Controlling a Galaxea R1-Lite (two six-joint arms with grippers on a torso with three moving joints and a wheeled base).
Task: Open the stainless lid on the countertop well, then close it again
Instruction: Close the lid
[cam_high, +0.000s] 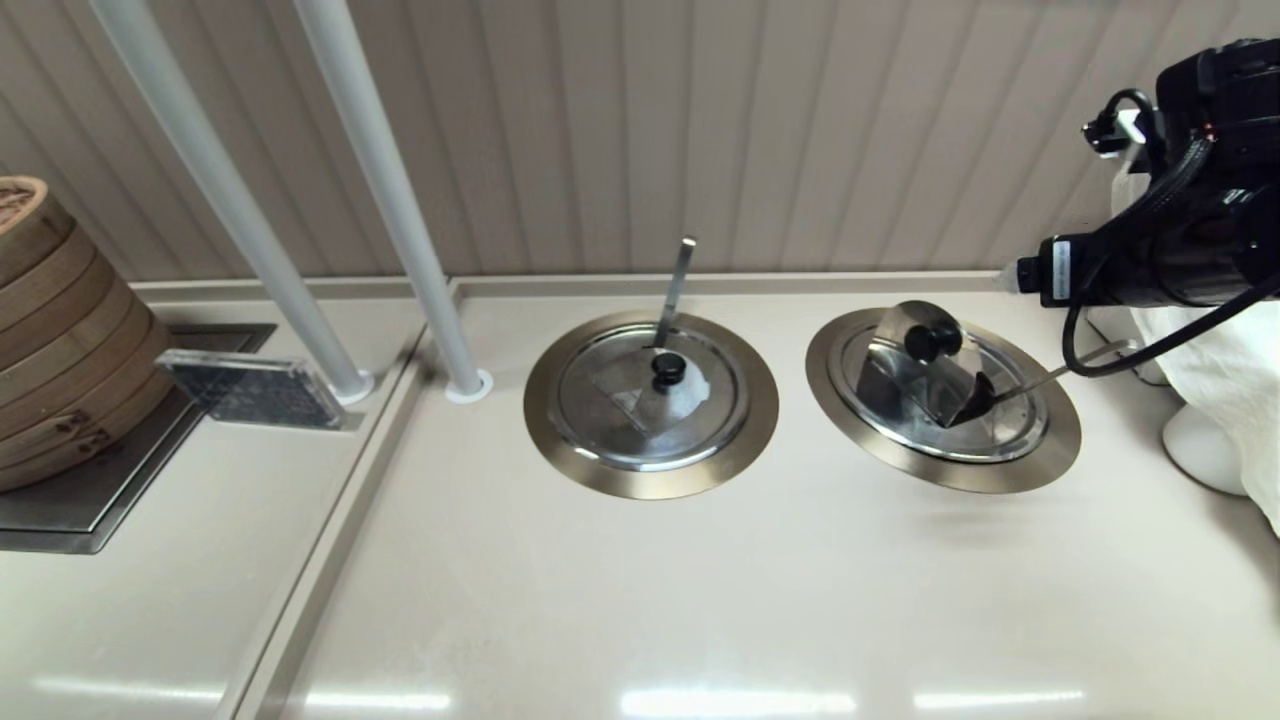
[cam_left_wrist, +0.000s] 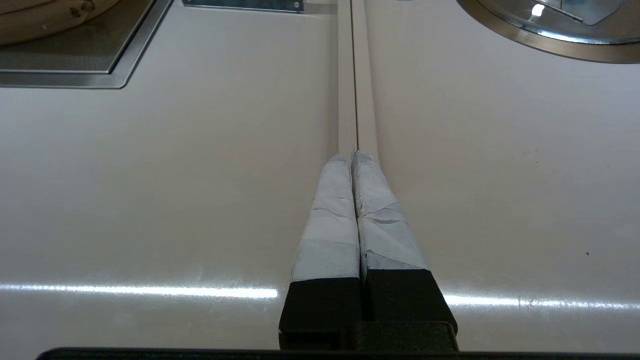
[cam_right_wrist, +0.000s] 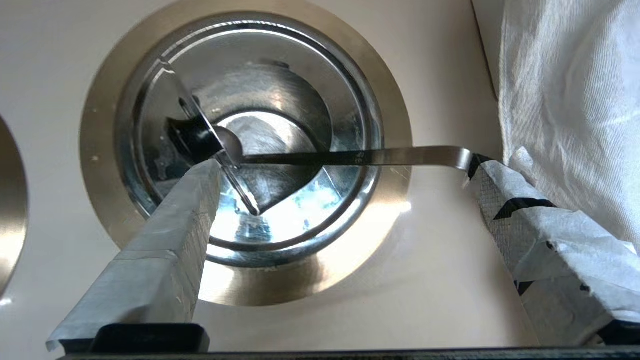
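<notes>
The stainless lid (cam_high: 985, 425) sits in the right-hand countertop well (cam_high: 1040, 455). Its wedge flap (cam_high: 915, 375) stands raised, black knob (cam_high: 932, 340) uppermost, leaving a dark opening (cam_right_wrist: 280, 185). The thin ladle handle (cam_high: 1075, 365) sticks out to the right. My right gripper (cam_right_wrist: 345, 167) hovers open beside the well on its right. In the right wrist view one finger (cam_right_wrist: 200, 200) ends close to the flap's edge (cam_right_wrist: 235, 185) and the other finger (cam_right_wrist: 500, 200) by the ladle handle's end (cam_right_wrist: 450, 155); contact cannot be judged. My left gripper (cam_left_wrist: 352, 155) is shut over the countertop seam, holding nothing.
The twin well (cam_high: 650, 470), whose closed flap has a whitish patch, lies left of the task well. Two white poles (cam_high: 400, 200) rise to the left of it. Stacked bamboo steamers (cam_high: 60, 330) and a small acrylic sign (cam_high: 250, 390) stand far left. White cloth (cam_high: 1220, 400) hangs at the right edge.
</notes>
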